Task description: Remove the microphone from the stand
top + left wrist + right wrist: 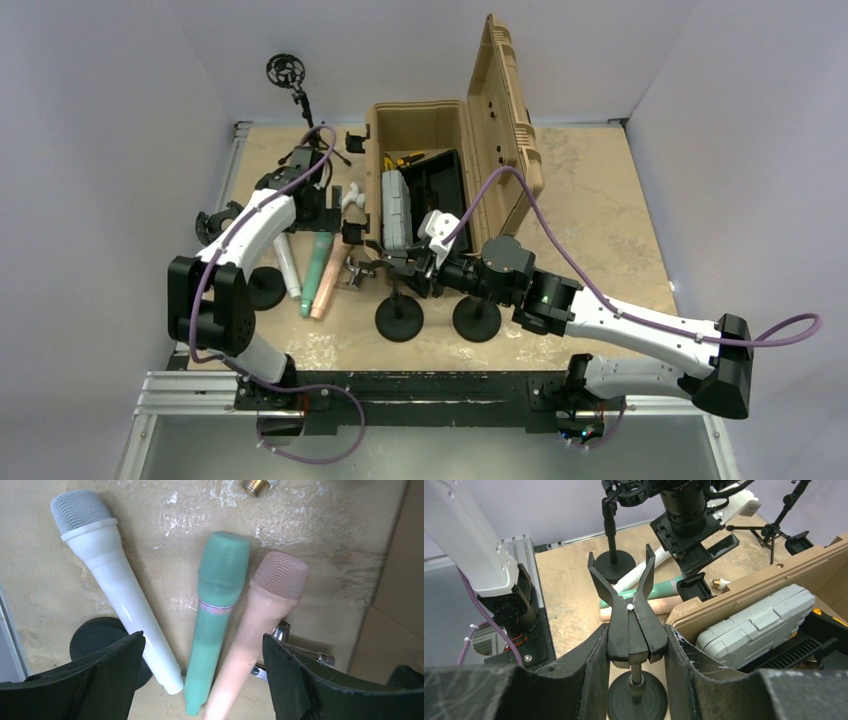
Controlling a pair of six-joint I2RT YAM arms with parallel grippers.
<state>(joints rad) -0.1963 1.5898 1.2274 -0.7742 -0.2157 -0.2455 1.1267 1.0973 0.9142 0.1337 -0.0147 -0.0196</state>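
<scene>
My left gripper point(202, 637) hangs wide open over the pink microphone point(260, 610) lying flat, my right gripper point(636, 630) pinches the empty stand clip point(629, 615), so I should lift straight up.

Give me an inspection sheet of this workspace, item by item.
Surface: tan table, scuffed white in patches.
Job's things: white microphone, green microphone and pink microphone lie side by side on it; the clip of the stand is empty.
Clutter: open tan case holding a gray box; tripod stand at the back.
Hands: left hand open above the microphones; right hand shut on the clip.
Cables: purple cable looping along each arm.
Surroundings: plain white walls.
</scene>
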